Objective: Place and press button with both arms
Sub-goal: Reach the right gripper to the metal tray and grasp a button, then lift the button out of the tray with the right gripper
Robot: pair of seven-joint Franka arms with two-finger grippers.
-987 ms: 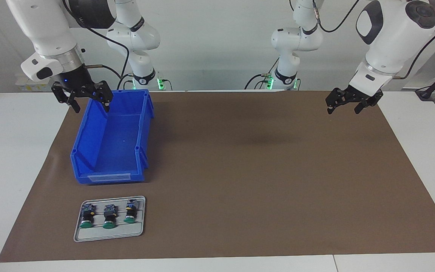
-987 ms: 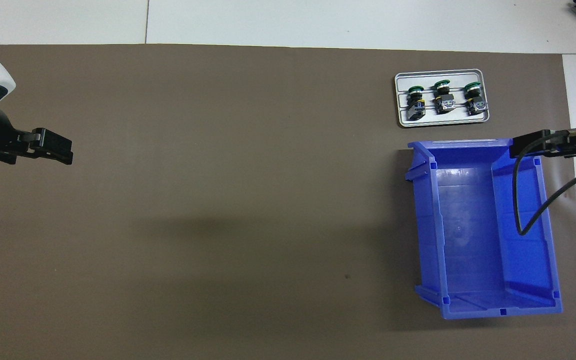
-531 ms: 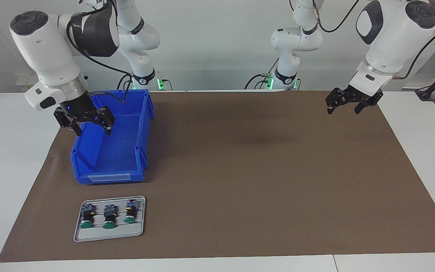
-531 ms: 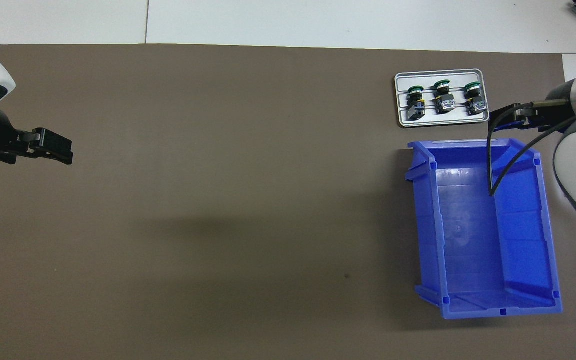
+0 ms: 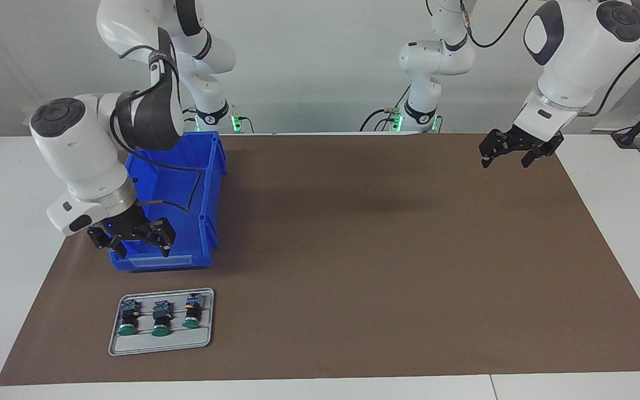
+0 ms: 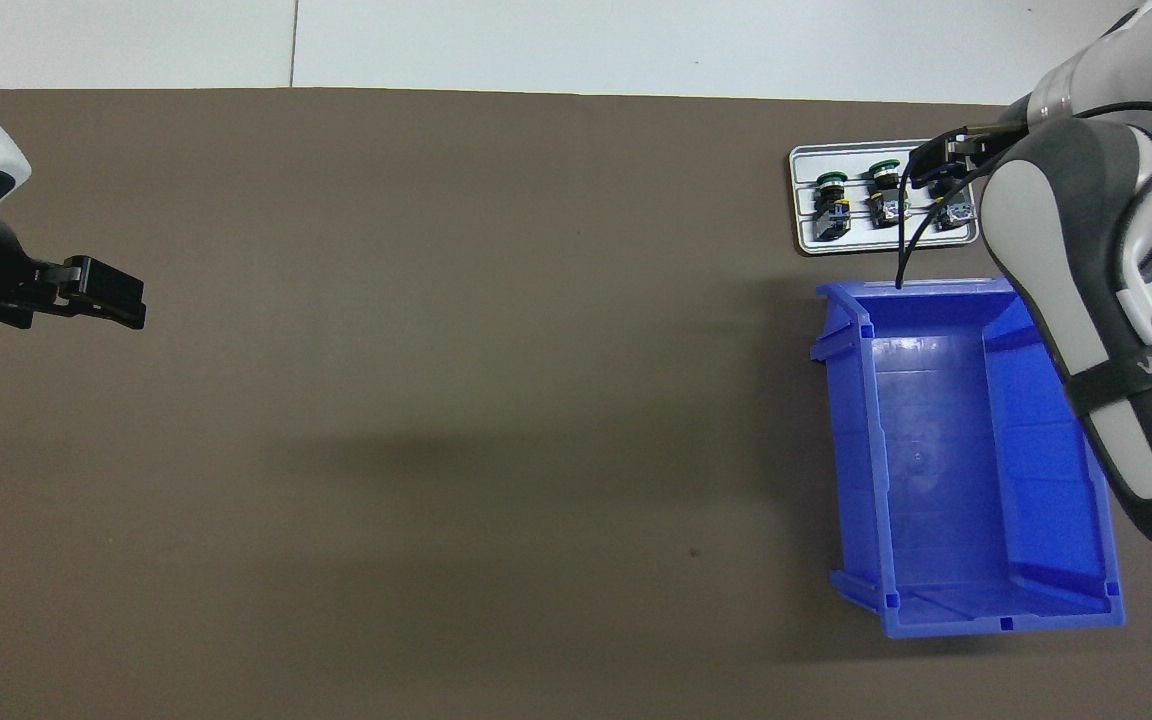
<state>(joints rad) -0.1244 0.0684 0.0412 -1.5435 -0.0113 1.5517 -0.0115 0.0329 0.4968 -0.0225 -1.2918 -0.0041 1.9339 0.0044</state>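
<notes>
Three buttons (image 5: pixel 156 318) sit in a row on the grey tray (image 5: pixel 160 346), green caps pointing away from the robots, terminal blocks toward them. I see the tray on the brown mat (image 5: pixel 386 250) at the right arm's end of the table, farther from the robots than the blue bin (image 5: pixel 184 183), close to it but apart.

My right gripper (image 5: pixel 138 243) is up in the air over the bin's outer end wall, fingers spread, nothing between them. In the overhead view the right arm (image 6: pixel 1086 250) covers the button nearest that end of the tray, but in the facing view the gripper is clear above the bin, touching no button.

My left gripper (image 5: pixel 511 153) hangs over the mat's corner at the left arm's end, waiting, fingers apart, holding nothing. Bin looks empty inside.
</notes>
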